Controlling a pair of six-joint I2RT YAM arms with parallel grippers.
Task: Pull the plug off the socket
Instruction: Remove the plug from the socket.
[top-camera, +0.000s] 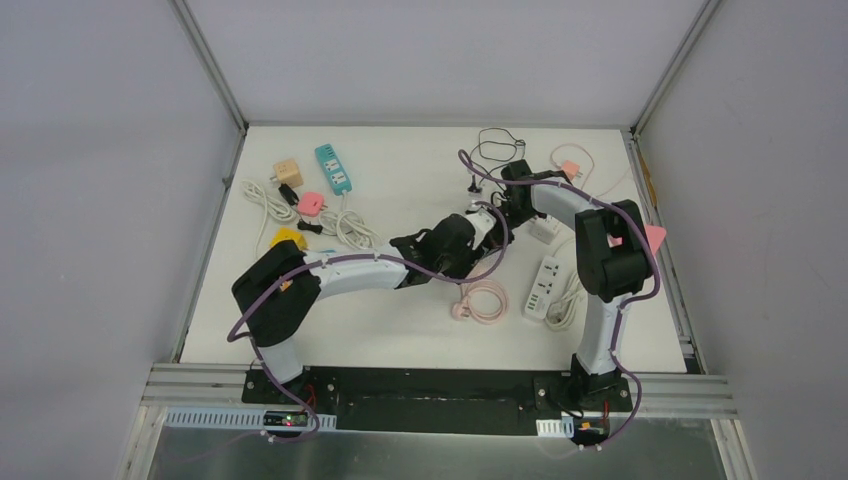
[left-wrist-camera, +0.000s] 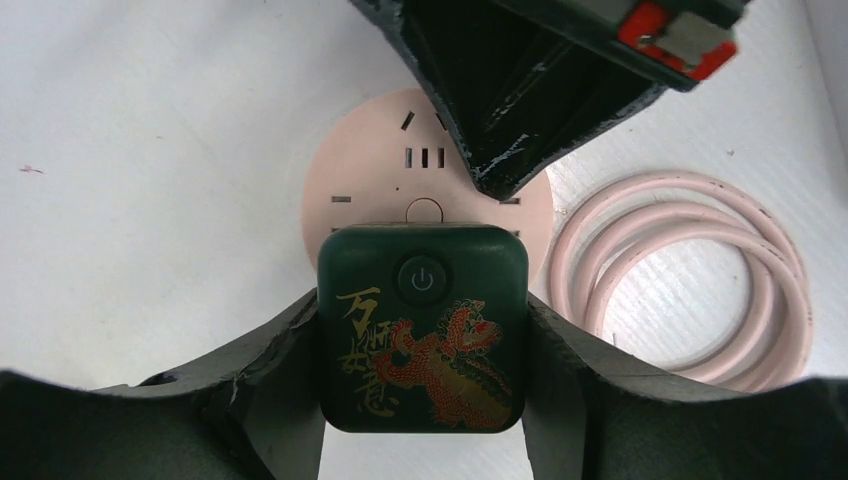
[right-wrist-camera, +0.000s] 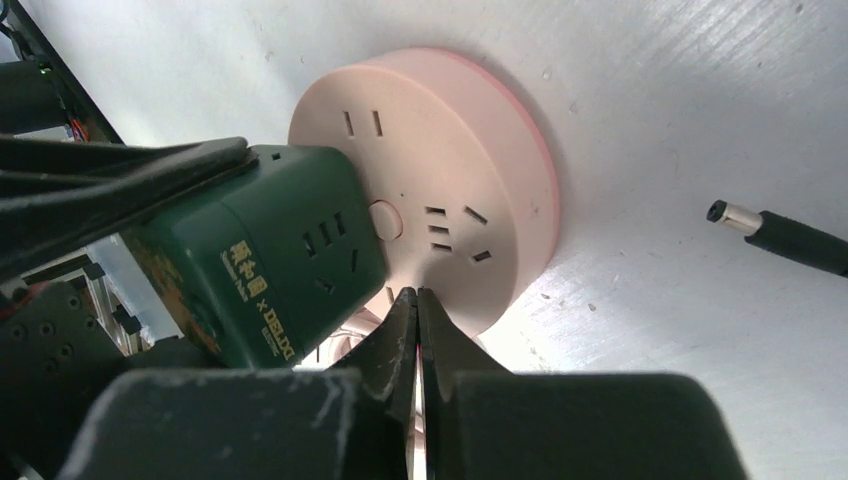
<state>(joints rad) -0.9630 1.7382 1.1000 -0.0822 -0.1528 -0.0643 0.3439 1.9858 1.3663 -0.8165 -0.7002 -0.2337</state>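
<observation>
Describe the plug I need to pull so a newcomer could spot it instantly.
Near the middle of the white table lies a round pink socket. The plug is the dark green cube seated on it, gripped by the left gripper. Only it bears a gold-and-red dragon.

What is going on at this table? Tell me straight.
The left pincer is clamped on the sides of a green cube adapter with a dragon print, which is plugged into a round pink socket. The right pincer, shut, has its tips on the socket's face, apparently to hold it down. The cube sits against the socket, not yet pulled off. A coiled pink cable lies beside it.
</observation>
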